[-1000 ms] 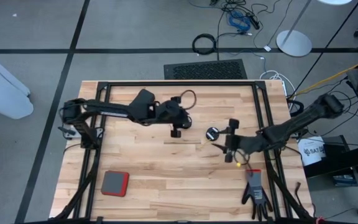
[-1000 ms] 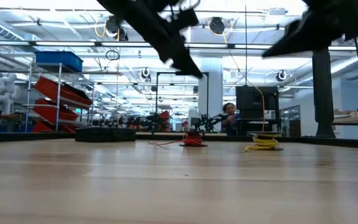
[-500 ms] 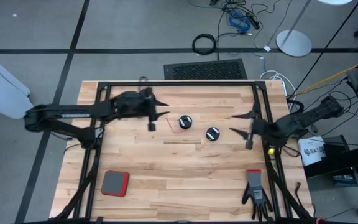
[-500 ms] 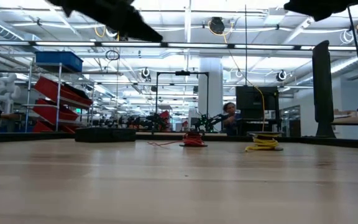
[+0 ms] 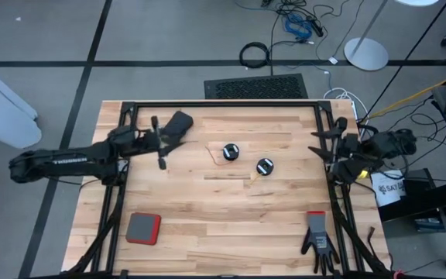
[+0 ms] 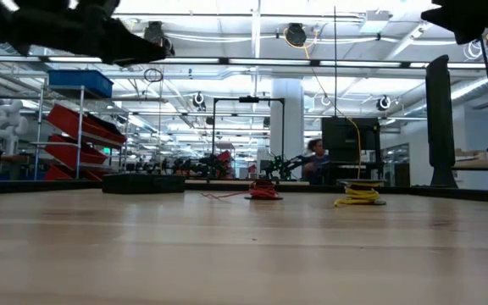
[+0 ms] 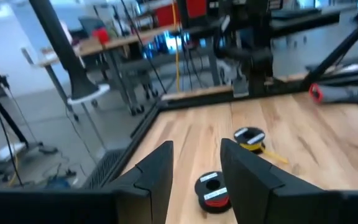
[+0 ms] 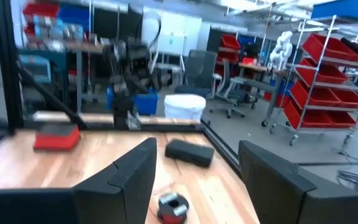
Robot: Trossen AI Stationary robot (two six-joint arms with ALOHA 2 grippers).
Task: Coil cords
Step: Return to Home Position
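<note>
I see the thin reddish-orange cord (image 6: 263, 192) wound on its small round black reel (image 5: 230, 152) near the middle of the wooden bench (image 5: 231, 225). The thin yellow cord (image 6: 358, 196) sits on a second black reel (image 5: 265, 166) just beside it. My left gripper (image 5: 159, 144) hangs above the bench's left part, fingers spread and empty. My right gripper (image 5: 325, 139) hangs at the right edge, likewise spread, pinching nothing.

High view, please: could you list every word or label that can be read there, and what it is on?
"TROSSEN": white lettering on the left arm, just legible.
"SAT": on the white sign off the table's right edge; the rest is hidden.
Labels on the red-cord reel and the yellow-cord reel: too small to read.
</note>
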